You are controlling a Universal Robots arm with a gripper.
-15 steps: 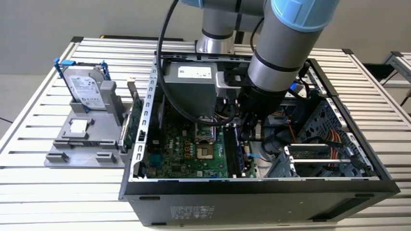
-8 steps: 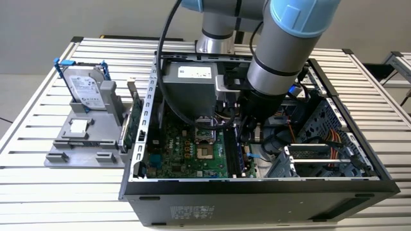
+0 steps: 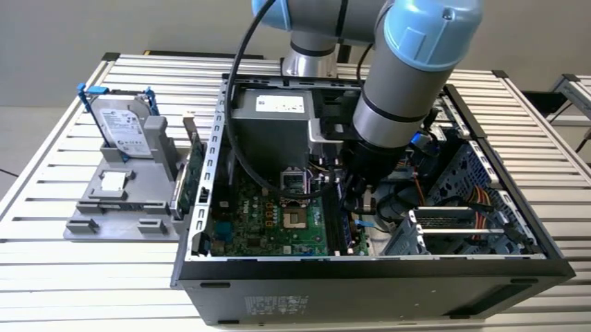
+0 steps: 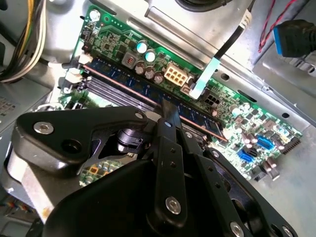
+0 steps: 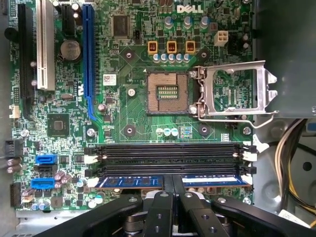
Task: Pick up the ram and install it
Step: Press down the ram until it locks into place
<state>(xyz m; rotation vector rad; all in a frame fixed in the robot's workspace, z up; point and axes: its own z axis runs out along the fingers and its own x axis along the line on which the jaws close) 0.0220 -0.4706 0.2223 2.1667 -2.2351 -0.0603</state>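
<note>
The ram (image 5: pixel 129 181) is a dark blue stick lying along the motherboard memory slot closest to my fingers. In the second wrist view the ram (image 4: pixel 129 85) runs diagonally beside the other slots. My gripper (image 5: pixel 173 184) is shut, its two black fingers pressed together over the middle of the stick. In the second wrist view the gripper (image 4: pixel 170 109) has its tip resting on the ram's top edge. The exterior view shows the gripper (image 3: pixel 355 202) reaching down into the open computer case (image 3: pixel 369 266), over the motherboard's right side.
Empty black memory slots (image 5: pixel 168 153) lie next to the ram, with the open processor socket (image 5: pixel 168 92) beyond. Yellow cables (image 5: pixel 296 148) hang nearby. Outside the case, a grey fixture (image 3: pixel 111 207) holds a silver hard drive (image 3: pixel 124 124) and an upright green card (image 3: pixel 189 181).
</note>
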